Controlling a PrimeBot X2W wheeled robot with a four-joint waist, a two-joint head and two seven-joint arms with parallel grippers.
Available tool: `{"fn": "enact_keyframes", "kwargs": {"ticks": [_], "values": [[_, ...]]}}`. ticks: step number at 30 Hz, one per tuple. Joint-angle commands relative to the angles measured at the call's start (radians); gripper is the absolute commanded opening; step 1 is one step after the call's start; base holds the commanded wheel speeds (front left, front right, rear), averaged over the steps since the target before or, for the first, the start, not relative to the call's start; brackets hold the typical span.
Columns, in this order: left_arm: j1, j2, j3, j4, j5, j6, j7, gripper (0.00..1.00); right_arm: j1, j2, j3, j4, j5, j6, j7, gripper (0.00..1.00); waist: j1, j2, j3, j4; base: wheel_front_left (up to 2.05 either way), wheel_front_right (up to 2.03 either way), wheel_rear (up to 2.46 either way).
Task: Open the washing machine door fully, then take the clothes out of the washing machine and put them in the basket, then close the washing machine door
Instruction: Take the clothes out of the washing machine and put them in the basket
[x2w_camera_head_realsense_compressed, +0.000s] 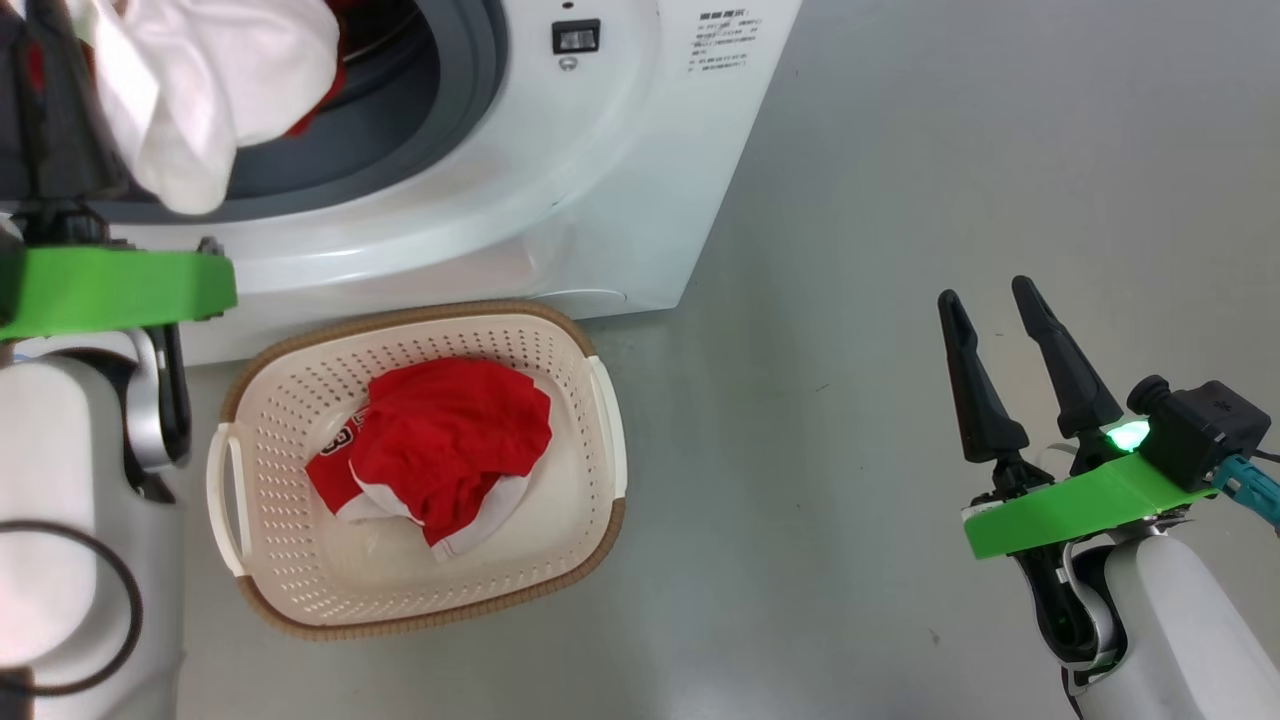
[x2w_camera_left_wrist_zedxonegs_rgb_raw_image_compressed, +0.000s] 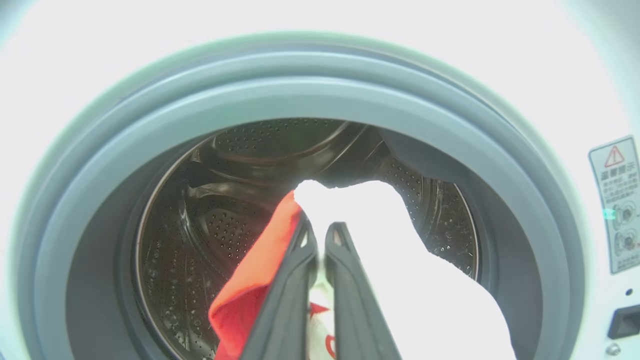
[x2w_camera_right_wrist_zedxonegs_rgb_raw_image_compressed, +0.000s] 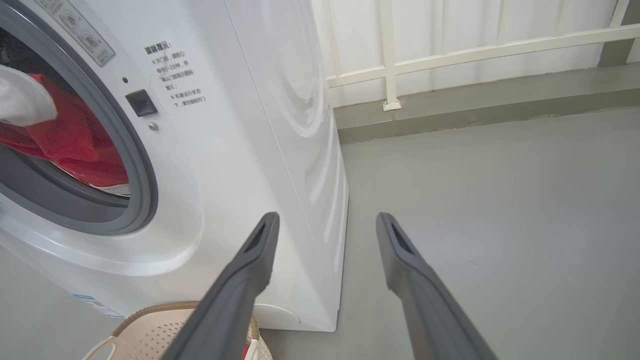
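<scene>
At upper left, clamped the clothes (x2w_camera_head_realsense_compressed: 200, 90) in the left gripper (x2w_camera_left_wrist_zedxonegs_rgb_raw_image_compressed: 320, 232) at the washing machine (x2w_camera_head_realsense_compressed: 600, 180) mouth; lower right, held the right gripper (x2w_camera_head_realsense_compressed: 985, 295) splayed, empty.

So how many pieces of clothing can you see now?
2: one red bundle in the basket, one red-and-white piece gripped by the left hand at the drum mouth. More may hide inside.

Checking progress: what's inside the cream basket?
One crumpled red garment with white trim lies in the cream perforated plastic basket; anything beneath it is covered.
</scene>
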Motion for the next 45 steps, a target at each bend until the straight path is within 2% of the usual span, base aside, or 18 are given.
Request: {"fn": "enact_keyframes", "kwargs": {"ticks": [1, 13, 19, 31, 37, 45], "values": [[0.019, 0.029, 0.033, -0.057, 0.01, -0.005, -0.008, 0.0, 0.018, -0.007, 0.014, -0.021, -0.004, 0.005, -0.006, 1.0, 0.0, 0.0, -0.002, 0.002, 0.0, 0.0, 0.0], [0.077, 0.001, 0.04, -0.295, 0.031, 0.0, -0.008, 0.0, 0.024, -0.015, 0.012, -0.023, -0.004, 0.005, -0.006, 1.0, 0.0, 0.0, -0.01, 0.011, 0.0, 0.0, 0.0], [0.121, -0.009, 0.031, -0.328, 0.035, -0.003, -0.008, 0.0, 0.026, -0.016, 0.012, -0.024, -0.005, 0.005, -0.006, 1.0, 0.0, 0.0, -0.011, 0.012, 0.0, 0.0, 0.0], [0.271, -0.054, 0.029, -0.24, 0.009, -0.005, -0.008, 0.0, 0.023, -0.015, 0.015, -0.029, -0.004, 0.005, -0.006, 1.0, 0.0, 0.0, 0.006, 0.002, 0.0, 0.0, 0.0], [0.352, -0.09, 0.004, -0.111, 0.0, -0.009, -0.008, 0.0, 0.013, -0.009, 0.016, -0.034, -0.002, 0.005, -0.006, 1.0, 0.0, 0.0, 0.039, 0.0, 0.0, 0.0, 0.0], [0.329, -0.102, -0.009, 0.08, 0.011, -0.027, -0.008, 0.0, -0.013, -0.001, 0.029, -0.036, 0.0, 0.005, -0.006, 1.0, 0.0, 0.0, 0.091, -0.009, 0.0, 0.0, 0.0]]}}
